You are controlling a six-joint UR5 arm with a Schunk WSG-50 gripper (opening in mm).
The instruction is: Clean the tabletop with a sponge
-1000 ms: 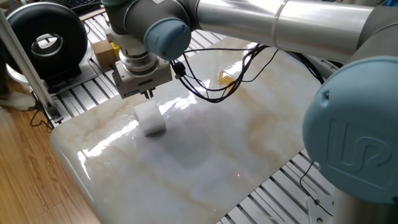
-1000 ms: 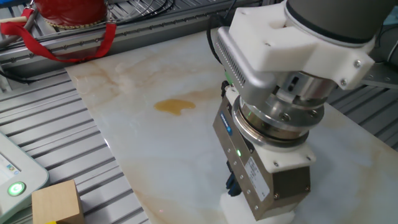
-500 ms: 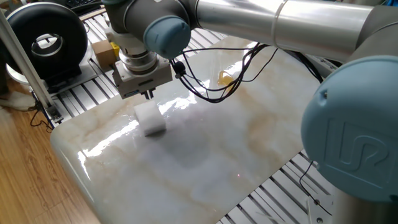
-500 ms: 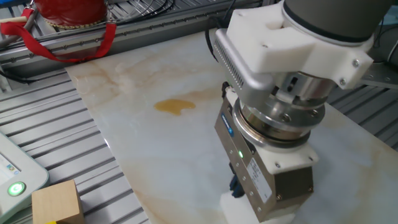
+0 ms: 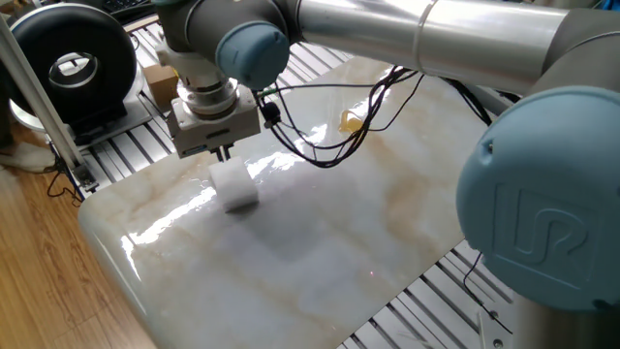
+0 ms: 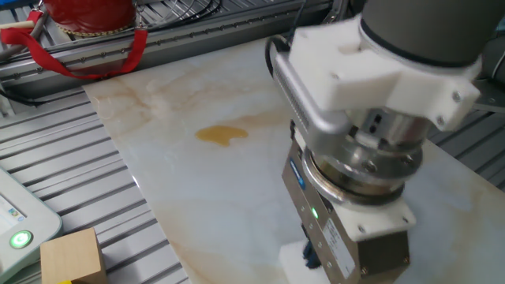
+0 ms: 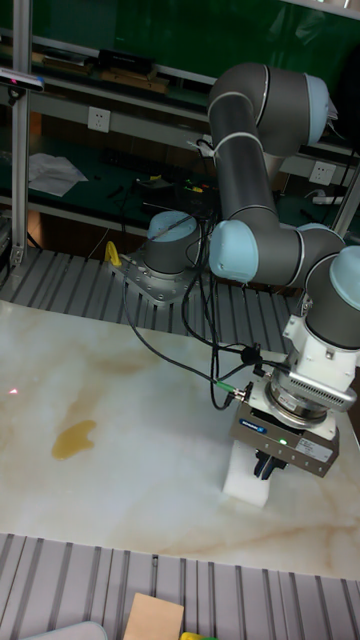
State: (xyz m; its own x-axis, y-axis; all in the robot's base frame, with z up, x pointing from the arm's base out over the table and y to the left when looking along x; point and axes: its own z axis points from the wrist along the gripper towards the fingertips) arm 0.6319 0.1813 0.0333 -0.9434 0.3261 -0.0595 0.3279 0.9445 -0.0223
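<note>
Gleaming veined marble tabletop (image 7: 120, 400) bears a soft white sponge (image 7: 248, 478)

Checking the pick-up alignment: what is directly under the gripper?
The sponge sits on the tabletop right below the gripper. Whether the fingertips touch it cannot be seen; the gripper body covers them in the other fixed view.

In the other fixed view my wrist housing covers most of the sponge (image 6: 293, 256), leaving only a white corner at the bottom edge, and my gripper (image 6: 316, 259) there is smeared by blur. My jaws' gap is narrow. The wooden block (image 6: 72, 257), toward eight o'clock, is cut by the bottom edge.
</note>
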